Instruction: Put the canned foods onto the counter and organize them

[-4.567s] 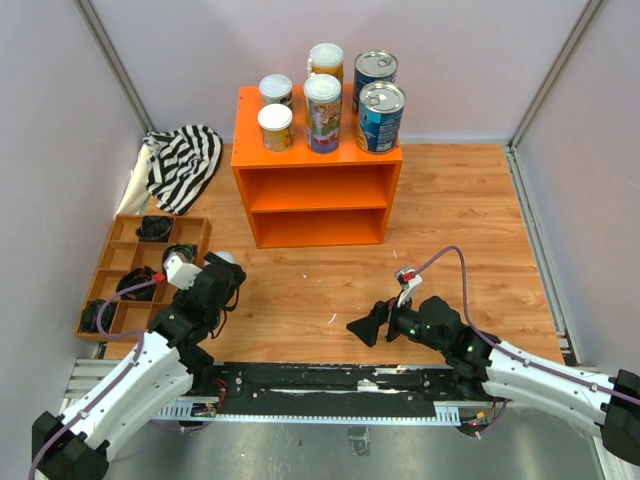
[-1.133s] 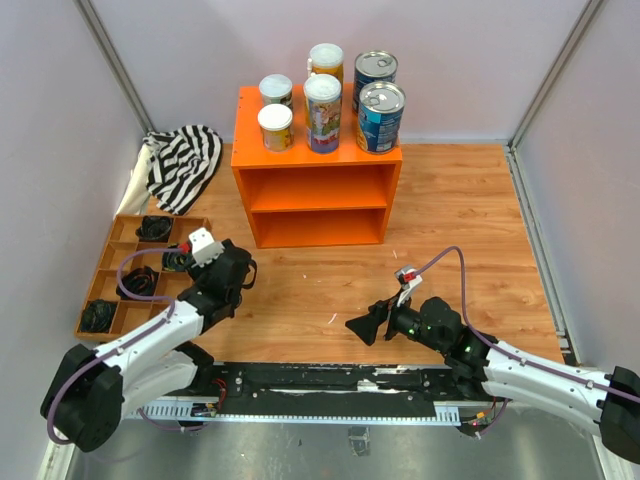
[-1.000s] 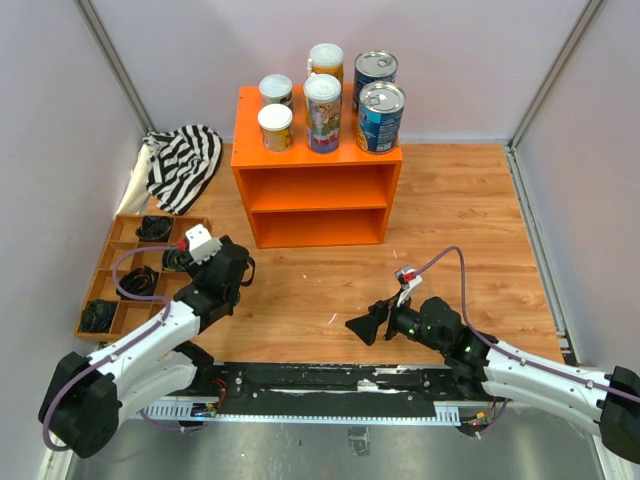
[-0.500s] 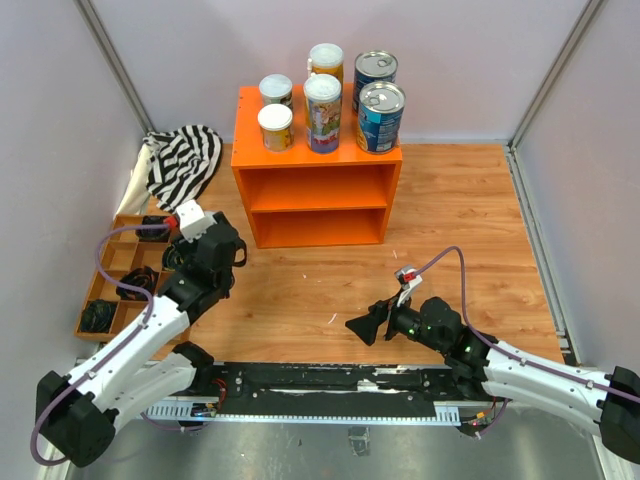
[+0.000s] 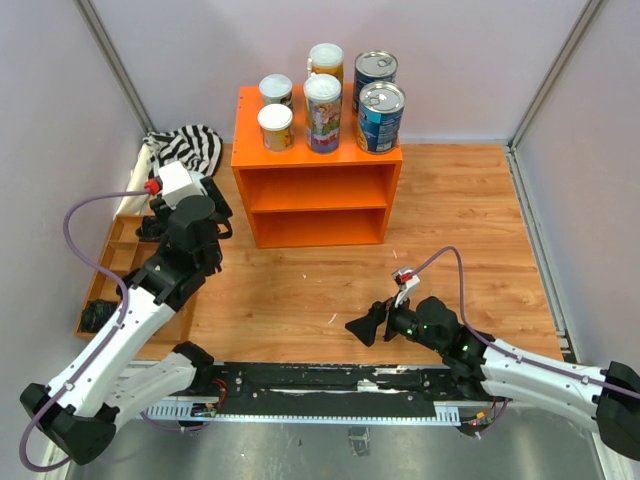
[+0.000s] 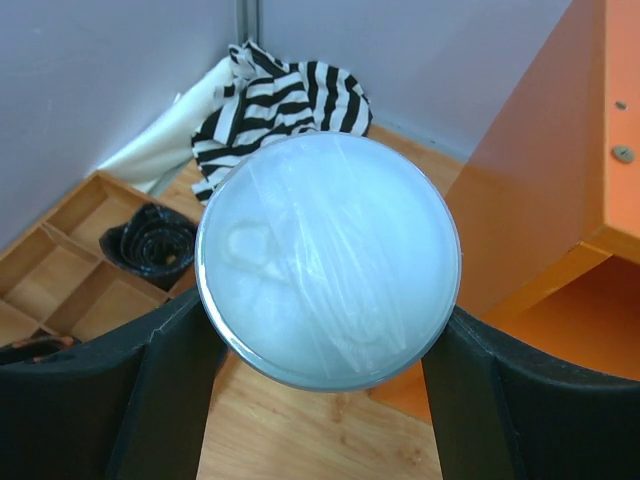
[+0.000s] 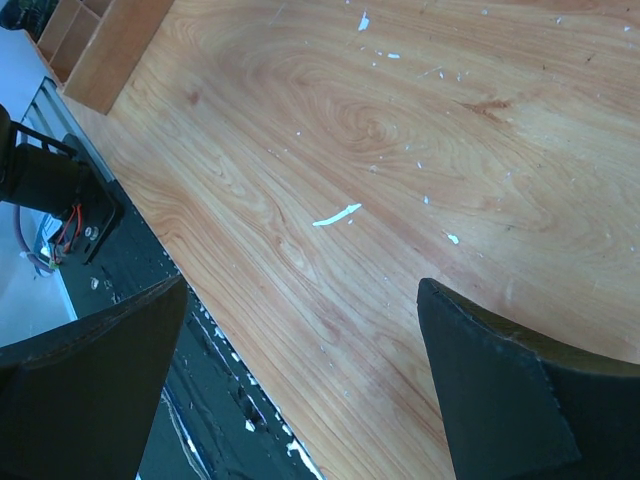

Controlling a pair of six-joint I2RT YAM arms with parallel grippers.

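A can with a white lid fills the left wrist view, and my left gripper is shut on it, a finger on each side. In the top view my left gripper hangs raised just left of the orange counter, and the can is hidden under it. On the counter's top stand two small yellowish cans, two tall slim cans and two blue cans. My right gripper rests low near the front edge, open, with only wooden floor between its fingers.
A striped cloth lies in the back left corner. A brown compartmented tray with black items sits along the left wall under my left arm. The counter's orange side is close on the right of the held can.
My left arm has risen and swung back and left, from low beside the tray up to the counter's left side, with the can in its grip. The right arm has stayed still.
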